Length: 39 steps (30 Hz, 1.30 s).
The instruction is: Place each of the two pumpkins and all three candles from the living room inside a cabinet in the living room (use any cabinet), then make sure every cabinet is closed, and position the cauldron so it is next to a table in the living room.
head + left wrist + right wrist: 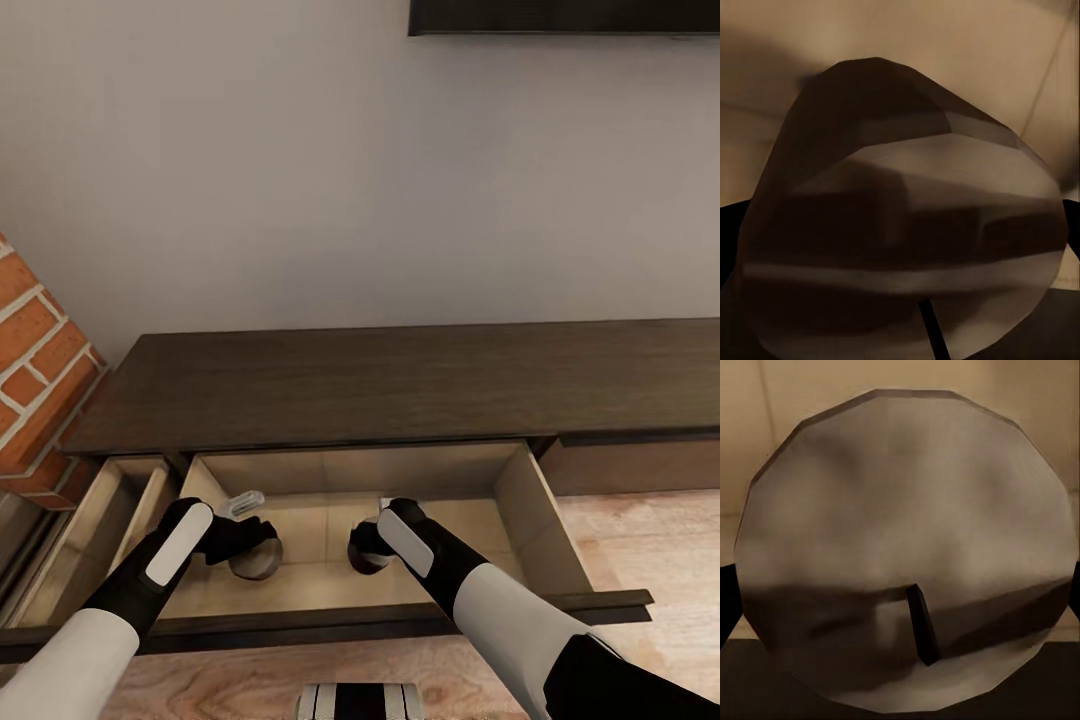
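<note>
now | cabinet (400,385) drawer open | each end effector grips a candle inside

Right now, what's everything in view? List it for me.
cabinet: one, dark brown, against the wall
drawers: two open, pale wood inside, wide centre one, narrow one to its left
candles: two, grey-tan, inside the centre drawer, one in each gripper
brick column: one, red, left of cabinet
floor: light wood
left gripper: black, shut on a candle
right gripper: black, shut on a candle
</note>
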Available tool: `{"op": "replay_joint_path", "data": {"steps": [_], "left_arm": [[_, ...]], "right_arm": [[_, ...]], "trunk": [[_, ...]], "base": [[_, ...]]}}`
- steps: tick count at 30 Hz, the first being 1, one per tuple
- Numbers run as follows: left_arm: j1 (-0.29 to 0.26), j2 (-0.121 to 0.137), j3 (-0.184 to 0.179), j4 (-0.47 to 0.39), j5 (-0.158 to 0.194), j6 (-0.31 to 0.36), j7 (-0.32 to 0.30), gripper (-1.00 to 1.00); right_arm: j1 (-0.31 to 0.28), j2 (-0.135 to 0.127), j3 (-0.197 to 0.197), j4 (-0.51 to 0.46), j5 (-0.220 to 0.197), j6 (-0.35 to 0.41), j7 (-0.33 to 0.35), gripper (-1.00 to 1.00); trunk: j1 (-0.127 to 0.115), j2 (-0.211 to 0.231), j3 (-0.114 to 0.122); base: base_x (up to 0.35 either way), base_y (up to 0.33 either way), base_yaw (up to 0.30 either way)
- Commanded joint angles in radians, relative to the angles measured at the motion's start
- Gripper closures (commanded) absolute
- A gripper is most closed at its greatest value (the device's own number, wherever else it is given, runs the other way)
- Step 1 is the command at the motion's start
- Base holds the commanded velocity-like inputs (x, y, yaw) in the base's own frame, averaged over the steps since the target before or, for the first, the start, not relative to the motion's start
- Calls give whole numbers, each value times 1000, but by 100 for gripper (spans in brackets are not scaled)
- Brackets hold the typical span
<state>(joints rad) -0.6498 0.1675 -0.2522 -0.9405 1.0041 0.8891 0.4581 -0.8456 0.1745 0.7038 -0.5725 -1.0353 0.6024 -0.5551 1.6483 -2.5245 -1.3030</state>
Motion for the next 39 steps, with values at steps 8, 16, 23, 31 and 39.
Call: {"op": "replay_joint_path", "data": {"steps": [8,16,23,31,39], "left_arm": [[-1,1,-5,-12,8,-3,16,100],[-1,1,-7,-13,9,-32,19,100],[-1,2,-24,-14,8,-34,22,100],[-1,2,-27,-14,8,-35,23,100],[-1,3,-27,-14,8,-35,22,100]], "right_arm": [[-1,0,3,3,-3,-46,-3,100],[-1,0,3,8,15,-103,3,100],[-1,0,4,8,26,-116,3,100],[-1,0,5,8,26,-119,3,100],[-1,0,5,8,26,-119,3,-100]], "trunk": [[3,-2,-32],[7,-4,-63],[8,-5,-71],[11,-6,-94],[11,-6,-94]], "base": [[0,0,0],[0,0,0],[0,0,0],[0,0,0],[0,0,0]]}}
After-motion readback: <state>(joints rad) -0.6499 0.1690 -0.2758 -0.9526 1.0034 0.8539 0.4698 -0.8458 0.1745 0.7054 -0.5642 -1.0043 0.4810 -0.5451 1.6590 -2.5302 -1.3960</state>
